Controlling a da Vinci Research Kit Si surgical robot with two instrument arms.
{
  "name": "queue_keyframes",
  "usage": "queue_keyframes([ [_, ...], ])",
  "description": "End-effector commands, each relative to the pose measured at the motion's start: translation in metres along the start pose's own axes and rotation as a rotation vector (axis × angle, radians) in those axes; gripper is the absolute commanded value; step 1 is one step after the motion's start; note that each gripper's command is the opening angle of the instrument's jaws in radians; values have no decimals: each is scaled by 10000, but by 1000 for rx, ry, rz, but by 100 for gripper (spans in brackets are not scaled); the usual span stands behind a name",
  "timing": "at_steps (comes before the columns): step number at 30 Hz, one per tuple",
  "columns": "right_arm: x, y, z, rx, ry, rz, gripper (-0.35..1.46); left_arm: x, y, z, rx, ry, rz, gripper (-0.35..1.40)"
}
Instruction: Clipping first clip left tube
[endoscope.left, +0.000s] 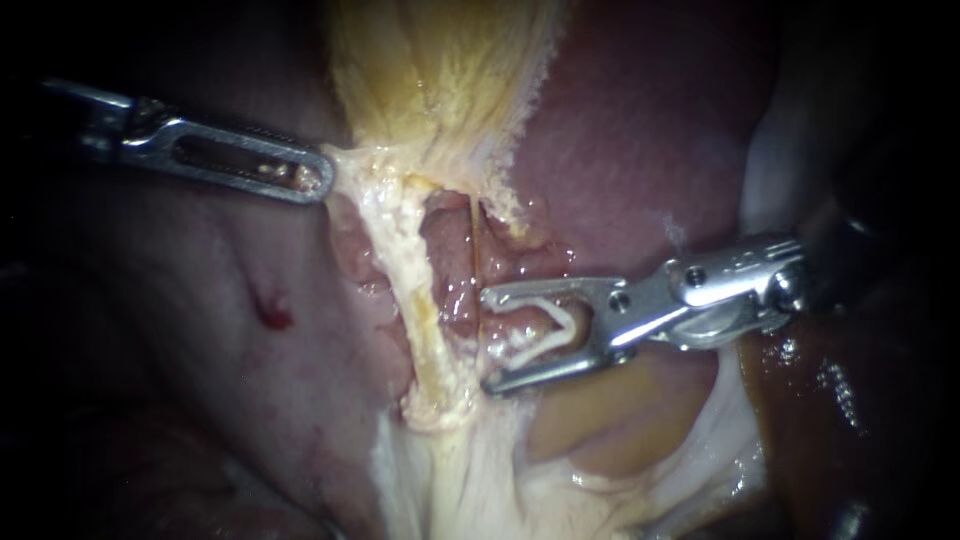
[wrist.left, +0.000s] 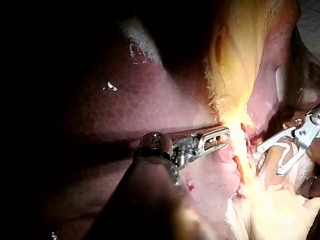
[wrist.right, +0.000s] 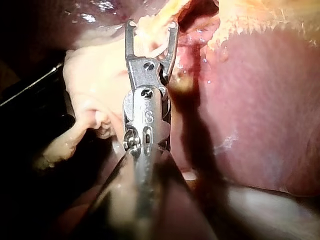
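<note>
No legible word, label, number or sign shows in any view, except a letter S on the right instrument

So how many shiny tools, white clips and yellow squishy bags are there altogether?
Slender silver metal instruments: 2, the left instrument and the right instrument
Small white V-shaped clip, held between the right instrument's jaws: 1
Yellow fatty gallbladder, gripped at its edge by the left instrument: 1
Total: 4

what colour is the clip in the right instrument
White. The clip, held in the right instrument, shows best in the endoscope view.
</note>
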Motion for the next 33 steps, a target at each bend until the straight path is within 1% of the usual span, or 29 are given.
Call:
queue_keyframes([
  [1,-2,3,4,1,1,17,50,0,-2,-1,0,1,0,-35],
  [8,-14,19,19,-7,-2,53,50,0,-8,1,5,4,-7,-35],
  [11,-18,26,19,-9,-2,70,50,0,-9,1,5,4,-8,-35],
  [15,-21,32,18,-9,-2,70,50,1,-11,1,6,5,-8,-35],
  [22,-23,35,18,-9,4,81,50,1,-13,2,6,5,-9,-35],
  [23,-23,35,18,-9,10,81,50,1,-13,2,5,5,-9,-35],
  [29,-20,35,24,7,29,85,50,1,-14,3,5,4,-9,-35],
  [33,-18,35,33,22,32,87,50,0,-15,4,7,5,-9,-35],
])
